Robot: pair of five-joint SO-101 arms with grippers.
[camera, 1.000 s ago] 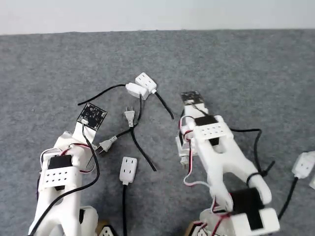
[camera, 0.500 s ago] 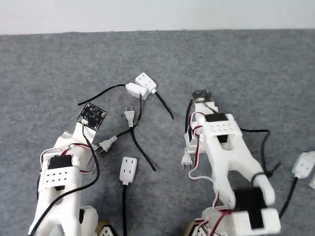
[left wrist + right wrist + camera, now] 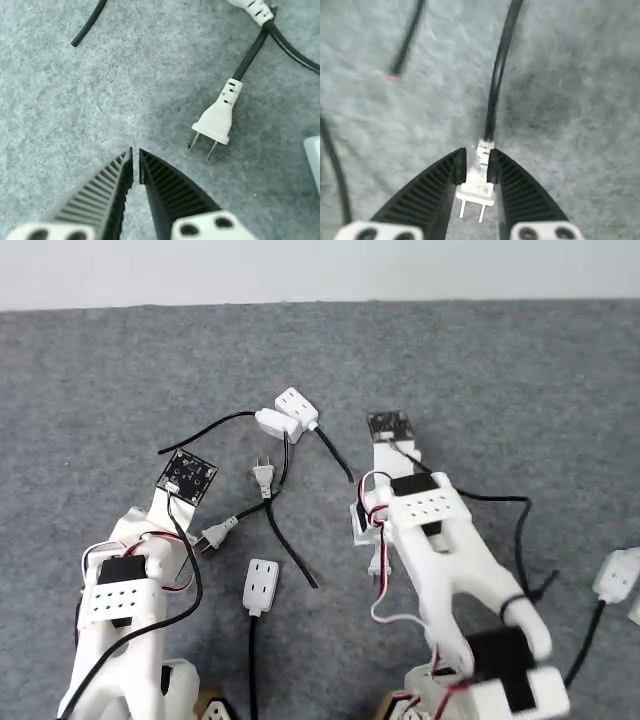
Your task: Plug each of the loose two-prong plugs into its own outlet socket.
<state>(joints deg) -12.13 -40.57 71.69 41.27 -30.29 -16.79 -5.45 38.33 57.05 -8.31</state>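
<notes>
My right gripper is shut on a white two-prong plug, whose prongs point back toward the wrist and whose black cord runs out ahead. In the high view this plug peeks out beside the right arm at mid-table. My left gripper is shut on nothing, just above the carpet. A second white plug lies flat a short way beside it, also seen in the high view. A third plug lies farther out. A free white outlet socket rests between the arms.
At the back, a white socket lies against another. Another socket sits at the right edge. Black cords cross the grey carpet between the arms.
The right arm swung to the right and then back to the left, carrying its plug along. The left arm has stayed still.
</notes>
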